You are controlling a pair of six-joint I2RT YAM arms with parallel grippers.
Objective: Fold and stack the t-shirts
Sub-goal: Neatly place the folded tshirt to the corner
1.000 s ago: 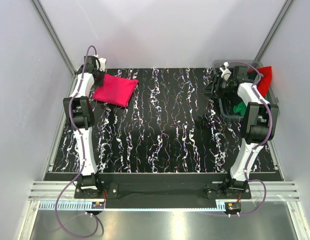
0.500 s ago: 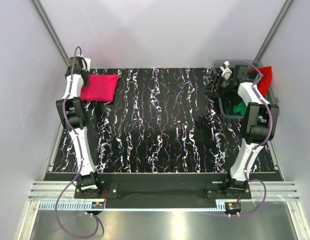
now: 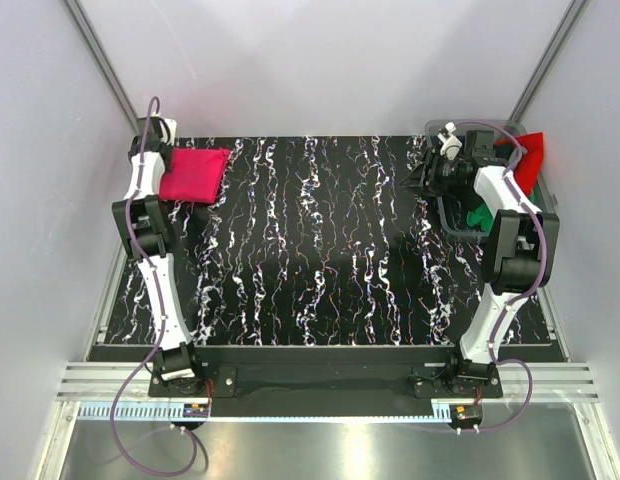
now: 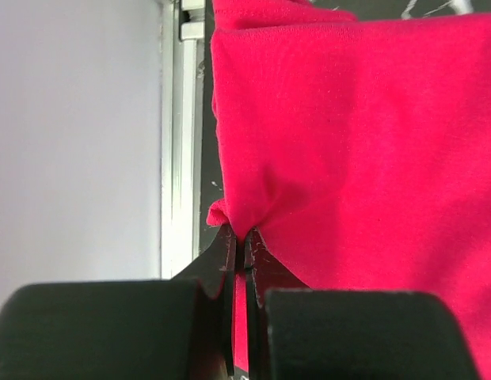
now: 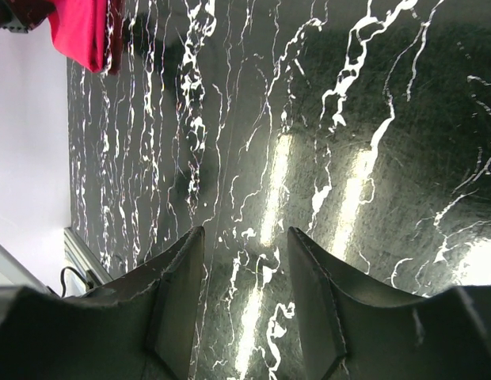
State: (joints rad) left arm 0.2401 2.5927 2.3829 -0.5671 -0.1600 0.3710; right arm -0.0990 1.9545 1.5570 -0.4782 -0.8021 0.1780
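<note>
Dragged further left, pink t-shirt (image 3: 195, 174) sits pinched in left claw (image 4: 244, 237)

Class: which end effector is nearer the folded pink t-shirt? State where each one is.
Left. The left end effector pinches the pink t-shirt; the right end effector hangs across the table, beside the bin.

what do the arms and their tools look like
Both the left arm and right arm have slim white links between bulky black joints, each trailing a purple cable from base to wrist. The left tool and right tool have matte black, wedge-shaped fingers.
</note>
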